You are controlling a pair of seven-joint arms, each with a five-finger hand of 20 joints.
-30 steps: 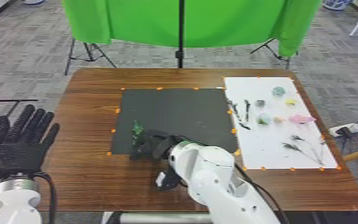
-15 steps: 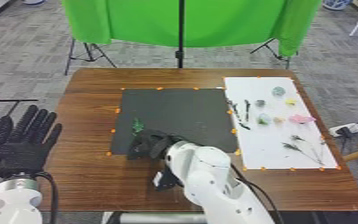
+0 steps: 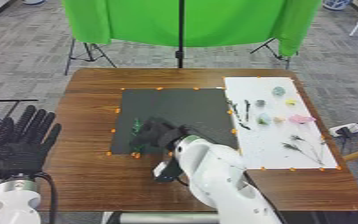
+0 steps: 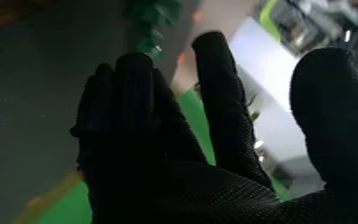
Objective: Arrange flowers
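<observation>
- Clock directions apply to the head view; 12 o'clock is the edge of the desk (image 3: 95, 185) farthest from the robot.
- The black mat (image 3: 167, 102) lies on the desk. The white sheet (image 3: 262, 155) lies at its 3 o'clock side. Orange markers line both borders.
- The leafy green sprig (image 3: 136, 132) lies at about 8 o'clock on the mat.
- The right hand (image 3: 160, 134) is at about 7 o'clock on the mat, beside the sprig. Its fingers are open and extended and grip nothing. Contact with the sprig cannot be determined.
- The left hand (image 3: 20, 142) is outside the desk's 9 o'clock edge, fingers open and spread.
- Flower heads on the sheet: pale green flower (image 3: 278, 91) at 12 o'clock, yellow flower (image 3: 291, 101) at 1 o'clock, pink flower (image 3: 302, 119) at 3 o'clock, peach flower (image 3: 279, 120) near the centre.
- Stems on the sheet: dark stems (image 3: 246, 107) at 10 o'clock, feathery stems (image 3: 293, 147) at 5 o'clock.
- The green cloth (image 3: 193, 25) hangs beyond the desk at 12 o'clock.
</observation>
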